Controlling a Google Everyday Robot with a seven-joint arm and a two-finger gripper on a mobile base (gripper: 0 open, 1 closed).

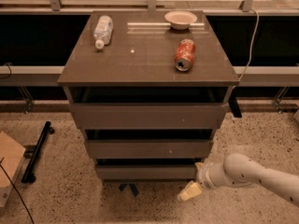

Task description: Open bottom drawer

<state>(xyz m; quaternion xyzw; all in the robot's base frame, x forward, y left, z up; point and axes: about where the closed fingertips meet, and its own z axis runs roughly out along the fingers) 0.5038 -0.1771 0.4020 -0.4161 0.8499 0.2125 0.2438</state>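
Looking down on a grey-brown desk, we see 3 things on its top: a plastic bottle lying at the back left, a red can on its side toward the right, and a pale bowl at the back edge. Below are 3 handleless drawers; the bottom drawer is the lowest and slimmest and looks pushed in. A white arm reaches in from the right, low over the speckled floor. Its gripper hangs just below the bottom drawer's right end; the jaws are released. A black bar and a cardboard box lie on the floor at left, and a cable runs down behind the desk.
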